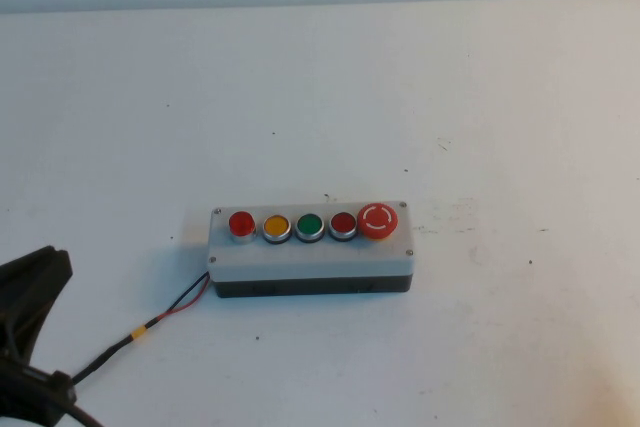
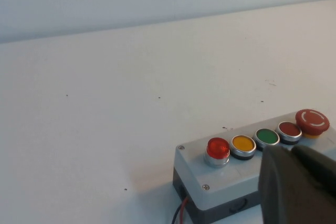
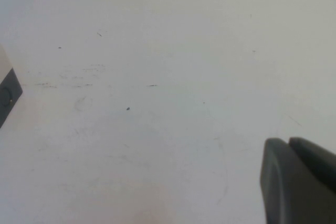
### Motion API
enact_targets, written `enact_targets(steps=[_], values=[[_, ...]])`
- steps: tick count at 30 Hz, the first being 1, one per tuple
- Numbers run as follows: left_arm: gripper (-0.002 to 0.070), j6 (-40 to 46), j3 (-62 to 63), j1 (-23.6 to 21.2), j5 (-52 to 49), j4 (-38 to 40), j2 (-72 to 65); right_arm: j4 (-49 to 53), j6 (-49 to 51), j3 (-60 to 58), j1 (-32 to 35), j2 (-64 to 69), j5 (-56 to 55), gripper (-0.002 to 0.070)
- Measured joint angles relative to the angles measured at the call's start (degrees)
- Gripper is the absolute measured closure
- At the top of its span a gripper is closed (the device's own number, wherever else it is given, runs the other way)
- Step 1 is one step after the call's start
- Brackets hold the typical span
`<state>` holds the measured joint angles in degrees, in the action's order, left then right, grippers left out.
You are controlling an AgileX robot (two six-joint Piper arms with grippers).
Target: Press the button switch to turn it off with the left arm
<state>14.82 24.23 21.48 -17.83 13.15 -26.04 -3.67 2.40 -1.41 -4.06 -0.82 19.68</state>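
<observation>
High view | left gripper [image 1: 35, 277] low-left, well short of button switch [image 1: 242, 224], jaws together, empty | right gripper [image 3: 299, 182] over bare worktop [image 3: 157, 77], jaws together, empty

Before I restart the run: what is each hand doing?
Left hand: shut, holding nothing, near the button box.
Right hand: shut, holding nothing.

Small, round, bright-red translucent button switch [image 1: 242, 224] [image 2: 218, 149] ringed in silver, seated upright at the left end of a five-button row on a grey box just below centre of the high view, beside the red-and-black cable. Glows brighter than the darker red button further along. Left gripper [image 1: 30, 297], black and pointed, at the lower-left edge, well apart from the switch. Right gripper [image 3: 299, 179] over bare table, out of the high view.
</observation>
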Motion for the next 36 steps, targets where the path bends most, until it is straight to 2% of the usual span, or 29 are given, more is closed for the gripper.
enact_targets(steps=[10, 16, 19, 22, 27, 33, 36], values=[[0.0678, 0.11, -0.59, 0.0, -0.23, -3.47, 0.0, 0.0, 0.0, 0.0, 0.0, 0.0, 0.0, 0.0692], [0.0678, -0.14, -11.49, -0.26, 16.02, -8.52, 5.91, 0.0, 0.0, 0.0, 0.0, 0.0, 0.0, 0.0692], [0.0678, -0.95, -18.58, -3.22, 23.74, -9.21, 13.89, 0.0, 0.0, 0.0, 0.0, 0.0, 0.0, 0.0692], [0.0678, -2.89, -24.11, -7.56, 25.68, -10.21, 21.91, 0.0, 0.0, 0.0, 0.0, 0.0, 0.0, 0.0692], [0.0678, -9.23, -25.61, -12.73, 17.46, -13.53, 26.5, 0.0, 0.0, 0.0, 0.0, 0.0, 0.0, 0.0692], [0.0678, -11.19, -25.69, -13.8, 0.24, -14.74, 26.64, -0.04, 0.0, 0.0, 0.0, 0.0, 0.0, 0.0692], [0.0678, -11.29, -25.69, -13.8, -4.14, -14.87, 26.64, -0.13, 0.0, 0.0, 0.0, 0.0, 0.0, 0.0692]])
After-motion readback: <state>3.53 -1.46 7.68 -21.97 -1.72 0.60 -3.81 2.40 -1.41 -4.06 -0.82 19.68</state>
